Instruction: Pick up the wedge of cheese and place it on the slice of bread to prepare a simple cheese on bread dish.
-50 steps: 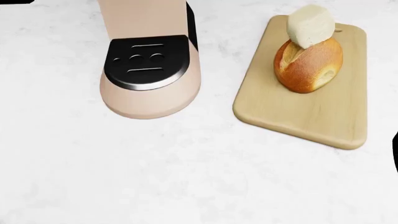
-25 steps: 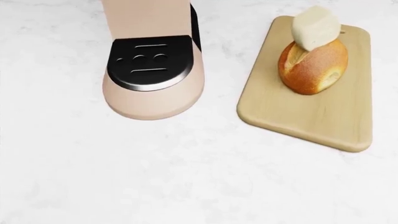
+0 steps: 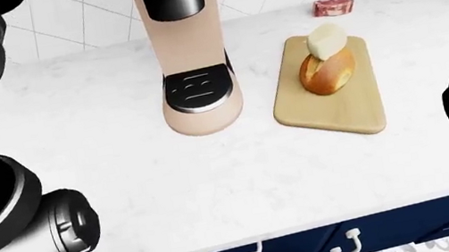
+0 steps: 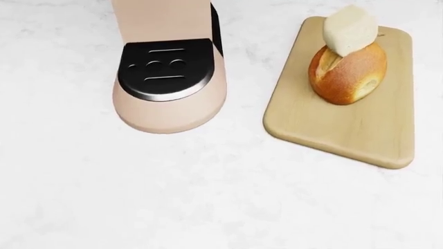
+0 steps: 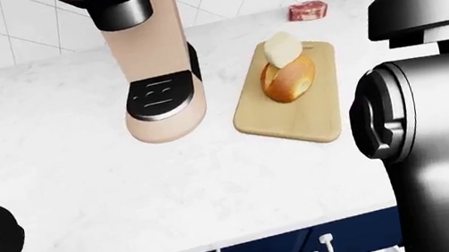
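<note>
One wedge of cheese (image 4: 350,29) sits atop one bread roll (image 4: 347,72), touching it, on one cutting board (image 4: 346,129). One coffee maker (image 3: 188,50) stands left of the board in the head view, apart from it. One meat piece (image 3: 333,6) lies near the wall. White counter (image 4: 173,192) below is open. Neither hand shows; finger state cannot be told.

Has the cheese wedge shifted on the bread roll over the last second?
No. The pale cheese wedge sits on the same top end of the crusty bread roll on the wooden cutting board; only the camera drifted slightly.
</note>
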Tool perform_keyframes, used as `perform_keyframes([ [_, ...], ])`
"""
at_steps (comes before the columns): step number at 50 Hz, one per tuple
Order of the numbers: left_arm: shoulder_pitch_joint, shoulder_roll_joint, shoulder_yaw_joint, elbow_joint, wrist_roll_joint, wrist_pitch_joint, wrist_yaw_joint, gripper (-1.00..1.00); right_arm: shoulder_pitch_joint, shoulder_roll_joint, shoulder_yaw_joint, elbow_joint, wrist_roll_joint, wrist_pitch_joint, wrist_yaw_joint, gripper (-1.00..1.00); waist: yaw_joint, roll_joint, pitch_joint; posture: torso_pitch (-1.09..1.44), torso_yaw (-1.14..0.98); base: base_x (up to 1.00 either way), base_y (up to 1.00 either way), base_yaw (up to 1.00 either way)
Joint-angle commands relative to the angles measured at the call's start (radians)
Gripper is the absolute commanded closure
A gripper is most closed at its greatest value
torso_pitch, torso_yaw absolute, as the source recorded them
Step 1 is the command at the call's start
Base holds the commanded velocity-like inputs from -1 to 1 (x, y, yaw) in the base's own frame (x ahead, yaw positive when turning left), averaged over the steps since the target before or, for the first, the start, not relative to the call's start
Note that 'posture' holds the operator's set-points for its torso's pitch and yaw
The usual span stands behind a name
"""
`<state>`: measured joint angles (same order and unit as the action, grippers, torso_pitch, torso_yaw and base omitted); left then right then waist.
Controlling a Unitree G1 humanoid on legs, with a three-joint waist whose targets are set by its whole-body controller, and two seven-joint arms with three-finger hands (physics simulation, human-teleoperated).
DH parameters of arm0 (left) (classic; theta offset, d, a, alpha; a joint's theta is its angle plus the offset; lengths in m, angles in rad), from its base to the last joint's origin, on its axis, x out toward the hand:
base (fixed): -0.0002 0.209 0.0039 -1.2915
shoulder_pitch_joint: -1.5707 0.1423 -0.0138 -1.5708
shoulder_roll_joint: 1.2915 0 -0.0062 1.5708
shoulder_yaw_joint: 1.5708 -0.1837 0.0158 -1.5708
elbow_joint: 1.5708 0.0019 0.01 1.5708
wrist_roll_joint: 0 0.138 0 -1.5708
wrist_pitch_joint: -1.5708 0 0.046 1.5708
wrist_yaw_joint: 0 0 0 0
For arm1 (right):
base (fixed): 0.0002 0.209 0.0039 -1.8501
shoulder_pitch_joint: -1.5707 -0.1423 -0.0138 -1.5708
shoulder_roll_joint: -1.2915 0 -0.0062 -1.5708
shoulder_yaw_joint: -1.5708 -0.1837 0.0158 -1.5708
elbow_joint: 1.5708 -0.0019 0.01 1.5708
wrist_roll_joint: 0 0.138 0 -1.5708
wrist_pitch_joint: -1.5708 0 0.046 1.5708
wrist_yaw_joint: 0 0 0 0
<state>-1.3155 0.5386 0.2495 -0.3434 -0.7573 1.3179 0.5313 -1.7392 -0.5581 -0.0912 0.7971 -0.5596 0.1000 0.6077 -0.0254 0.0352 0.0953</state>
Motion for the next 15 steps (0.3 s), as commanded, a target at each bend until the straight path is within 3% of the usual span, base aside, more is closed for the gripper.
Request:
perform_keyframes([
  [1,-0.03,0.009,0.007,-0.009,0.003,-0.026,0.002,-1.0,-0.041,-0.008,-0.006,-0.025,0.003,-0.015,-0.013,-1.0,0.0,-0.001,-0.03,0.0,0.0,0.0,0.0,0.0],
  [15,-0.077,0.016,0.01,-0.001,-0.011,0.0,0.017,-1.0,-0.088,-0.002,-0.001,-0.007,-0.006,-0.019,-0.006,-1.0,-0.002,0.0,-0.027,0.0,0.0,0.0,0.0,0.0],
])
